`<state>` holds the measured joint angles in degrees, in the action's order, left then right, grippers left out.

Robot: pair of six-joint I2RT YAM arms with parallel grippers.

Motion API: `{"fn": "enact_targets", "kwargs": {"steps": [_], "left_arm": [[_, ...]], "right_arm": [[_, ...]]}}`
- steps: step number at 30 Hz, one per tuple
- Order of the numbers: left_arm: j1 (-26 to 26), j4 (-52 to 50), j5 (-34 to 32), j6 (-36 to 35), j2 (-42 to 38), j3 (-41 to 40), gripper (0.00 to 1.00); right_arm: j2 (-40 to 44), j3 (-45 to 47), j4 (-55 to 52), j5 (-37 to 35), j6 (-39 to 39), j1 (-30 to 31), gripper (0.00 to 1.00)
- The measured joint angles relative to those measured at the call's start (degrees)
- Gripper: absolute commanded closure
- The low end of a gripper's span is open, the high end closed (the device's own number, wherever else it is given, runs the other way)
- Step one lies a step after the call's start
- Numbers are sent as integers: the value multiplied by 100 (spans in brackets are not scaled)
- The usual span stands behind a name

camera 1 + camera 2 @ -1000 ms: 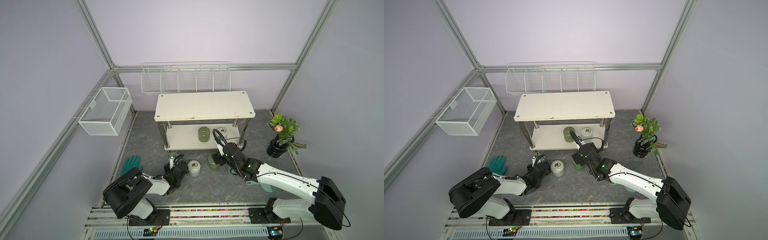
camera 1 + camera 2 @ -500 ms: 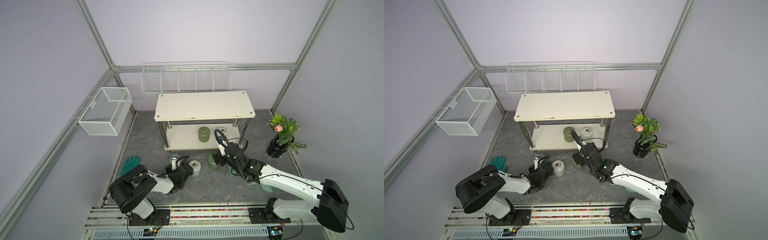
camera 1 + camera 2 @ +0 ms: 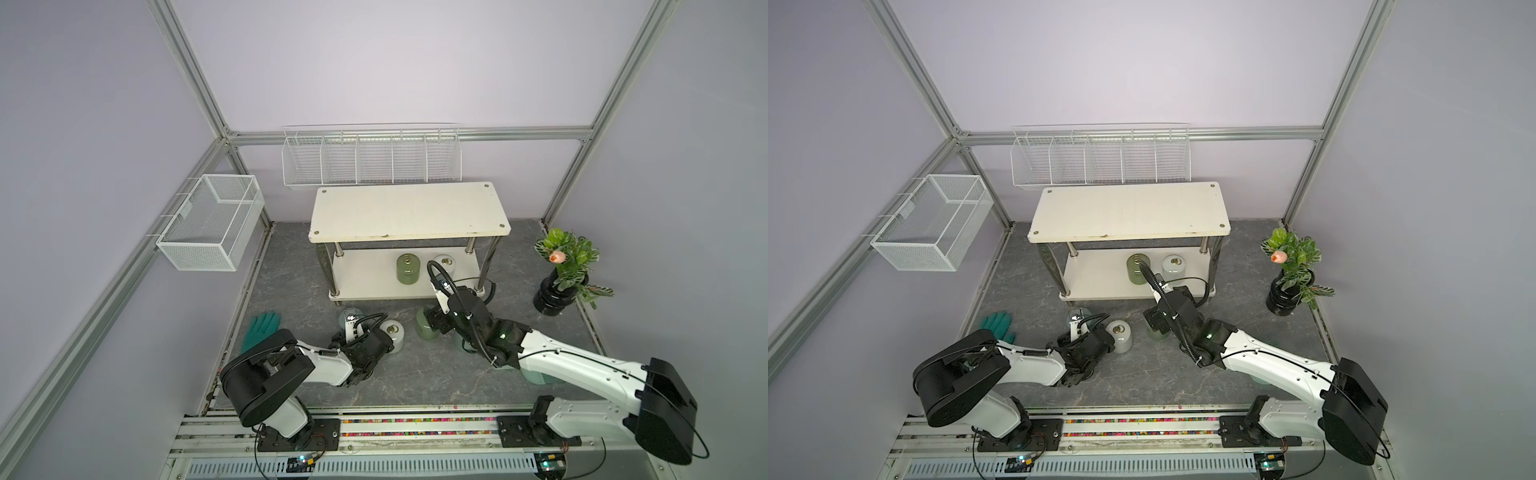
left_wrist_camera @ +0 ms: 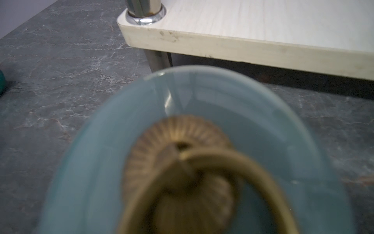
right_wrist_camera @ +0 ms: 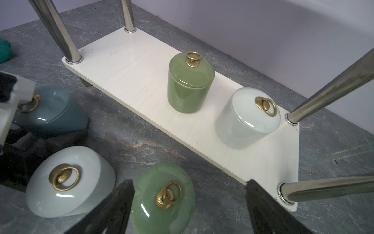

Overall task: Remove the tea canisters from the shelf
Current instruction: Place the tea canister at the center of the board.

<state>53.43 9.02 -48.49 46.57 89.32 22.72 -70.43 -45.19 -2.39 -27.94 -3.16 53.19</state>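
Note:
The shelf (image 3: pixel 409 212) holds a green tea canister (image 3: pixel 407 269) and a white one (image 3: pixel 445 266) on its lower board (image 5: pixel 131 66). Three canisters stand on the floor in front: pale blue (image 3: pixel 348 316), white (image 3: pixel 394 334) and green (image 3: pixel 426 330). My right gripper (image 5: pixel 190 182) hangs open over the floor's green canister (image 5: pixel 164 198), with a wide gap beside one finger. My left gripper (image 3: pixel 354 332) is at the pale blue canister (image 4: pixel 101 162), whose lid fills the left wrist view and hides the fingers.
A teal glove (image 3: pixel 262 328) lies at the front left of the floor. A black vase with a plant (image 3: pixel 557 291) stands to the right of the shelf. Wire baskets hang on the left wall (image 3: pixel 212 222) and the back wall (image 3: pixel 372 160).
My left arm has shifted a little to the right, closer to the white canister on the floor. The right arm has hardly moved.

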Motion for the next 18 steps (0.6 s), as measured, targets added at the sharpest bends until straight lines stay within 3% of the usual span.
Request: {"fn": "enact_targets", "kwargs": {"steps": [18], "left_arm": [[308, -673, -251, 284, 46, 227, 0]], "right_arm": [[2, 63, 13, -142, 22, 17, 11]]}}
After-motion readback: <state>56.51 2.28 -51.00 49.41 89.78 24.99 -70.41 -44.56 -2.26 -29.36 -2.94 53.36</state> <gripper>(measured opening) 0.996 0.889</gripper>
